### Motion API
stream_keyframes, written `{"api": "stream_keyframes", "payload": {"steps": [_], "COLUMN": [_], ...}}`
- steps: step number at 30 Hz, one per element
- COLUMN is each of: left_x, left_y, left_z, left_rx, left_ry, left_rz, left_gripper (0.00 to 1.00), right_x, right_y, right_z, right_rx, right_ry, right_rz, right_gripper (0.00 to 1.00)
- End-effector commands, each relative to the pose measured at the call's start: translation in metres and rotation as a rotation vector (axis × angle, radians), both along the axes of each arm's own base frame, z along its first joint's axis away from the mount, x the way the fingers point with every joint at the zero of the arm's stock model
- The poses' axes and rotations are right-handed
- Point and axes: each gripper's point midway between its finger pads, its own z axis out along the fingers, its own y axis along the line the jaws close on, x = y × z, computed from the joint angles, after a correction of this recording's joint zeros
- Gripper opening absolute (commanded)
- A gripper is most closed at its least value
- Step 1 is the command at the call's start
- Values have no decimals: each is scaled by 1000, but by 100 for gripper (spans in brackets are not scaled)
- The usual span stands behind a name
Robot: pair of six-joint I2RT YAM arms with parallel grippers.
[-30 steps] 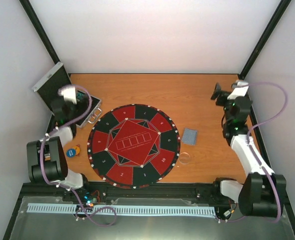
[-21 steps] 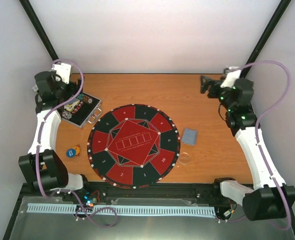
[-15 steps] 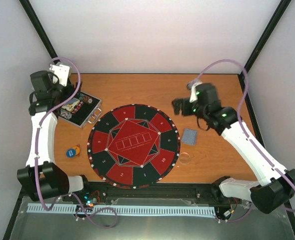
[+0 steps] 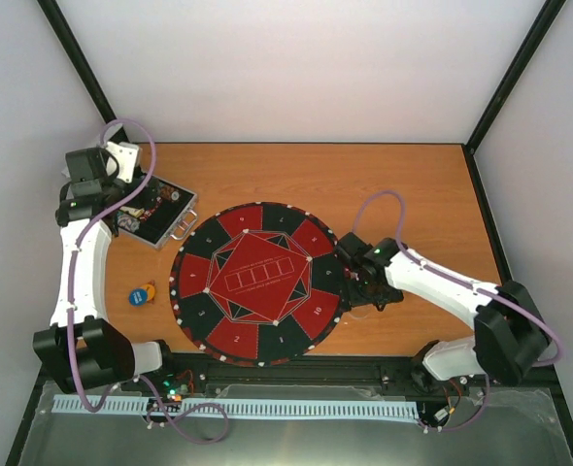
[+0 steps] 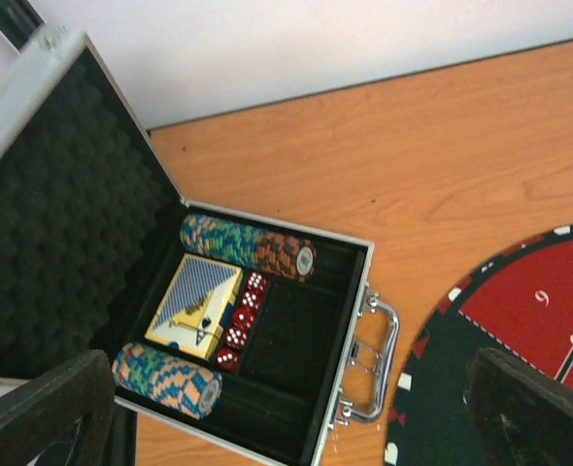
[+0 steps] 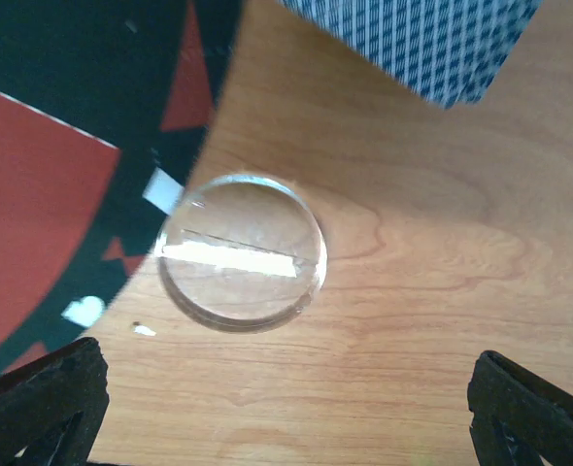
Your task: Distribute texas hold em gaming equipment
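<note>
- Hovering low at the right rim of the mat (image 4: pixel 260 282), the right pincer (image 4: pixel 360 286) has its fingers (image 6: pixel 44 393) spread wide, gripping nothing.
- Ahead of it a clear disc (image 6: pixel 240 252) lies flat on the counter (image 6: pixel 413 291). Its left side sits at the mat's curved edge; whether it overlaps that edge I cannot tell. Bare wood runs along its right and near sides.
- A corner of the cards (image 6: pixel 432 39), checked grey-blue backs up, shows at the top of the right wrist view, apart from the disc with a strip of wood between.
- At the far left of the counter, the left pincer (image 5: pixel 286 388) hangs over the open case (image 5: pixel 63 223), fingers wide, holding nothing.
- Inside the case are two chip rolls (image 5: pixel 248 248), with a boxed deck (image 5: pixel 194 306) and red dice (image 5: pixel 240 320) between them.
- The case's handle (image 5: pixel 374 354) faces the mat, with a narrow gap of wood between.
- Blue and orange chips (image 4: pixel 141 293) lie left of the mat, near its edge but apart.
- Bare wood stretches from the mat's far edge to the back wall.
</note>
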Motion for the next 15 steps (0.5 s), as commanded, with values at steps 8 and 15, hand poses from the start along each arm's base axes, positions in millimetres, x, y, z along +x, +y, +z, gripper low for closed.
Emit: {"api": "stream_keyframes", "payload": {"steps": [8, 15], "left_x": [-1, -1], "left_y": [3, 5], "left_z": [-25, -34], "left_rx": [-37, -37], "left_ry": [78, 97], "left_rz": [26, 38], "left_gripper": [100, 100], "right_x": [3, 1], "right_y": [18, 13], "right_z": [-49, -64], "right_rx": [29, -18], "right_ry": [58, 89], "right_rz": [3, 14], "right_gripper": [93, 78]}}
